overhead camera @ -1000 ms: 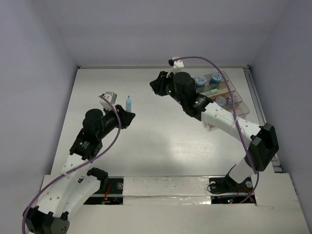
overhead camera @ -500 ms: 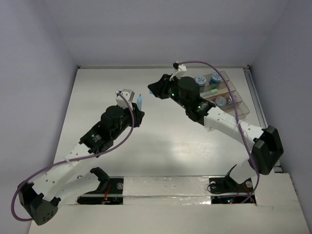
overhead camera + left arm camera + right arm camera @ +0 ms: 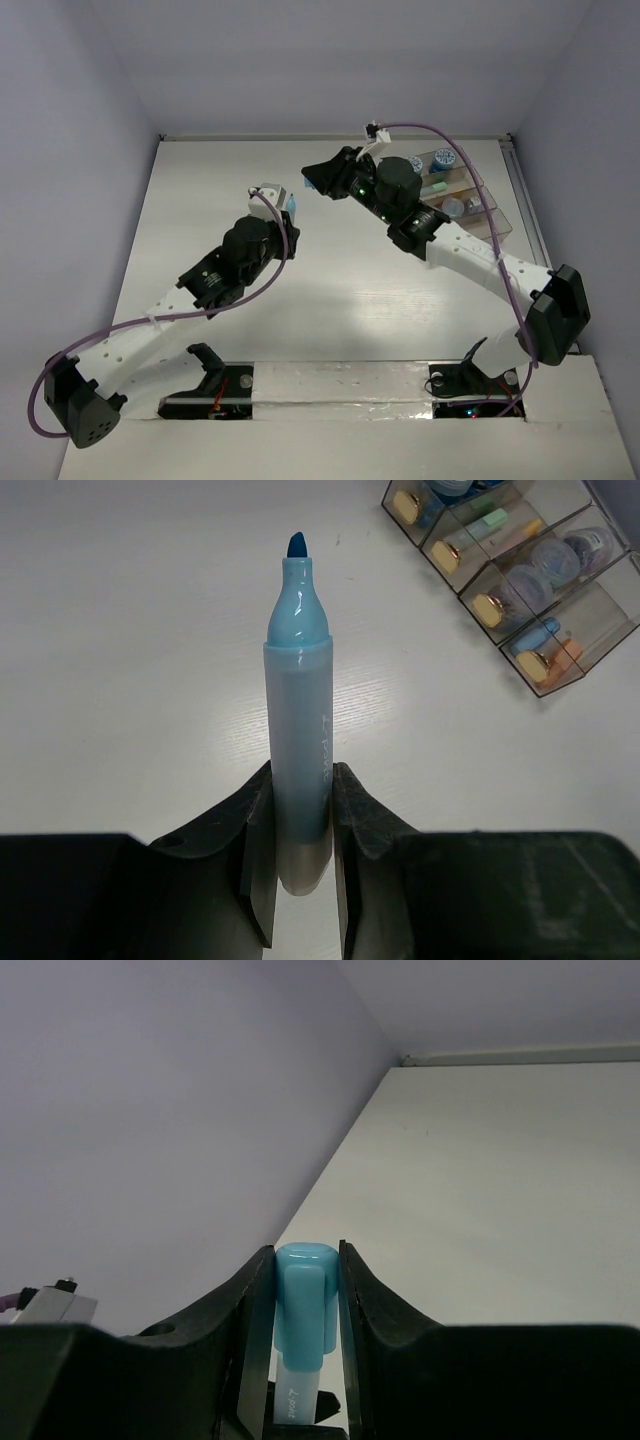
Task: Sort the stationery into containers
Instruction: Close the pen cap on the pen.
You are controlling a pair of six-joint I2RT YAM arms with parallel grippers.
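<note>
Marker [image 3: 298, 710], judged light, rigid and slick, is clamped low on its barrel by left tool [image 3: 300, 810]; right tool [image 3: 304, 1260] pinches its cap [image 3: 302, 1310].

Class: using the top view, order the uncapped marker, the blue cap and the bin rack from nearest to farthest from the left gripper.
1. The uncapped marker, clamped in the left gripper itself.
2. The blue cap, just up and right, held by the right gripper.
3. The bin rack, far off to the right.

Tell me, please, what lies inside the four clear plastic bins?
Nearest clear plastic bin: a light-blue stick and an orange stick. Next: small lidded jars. Third: a green stick. The farthest is cropped, contents unclear.
</note>
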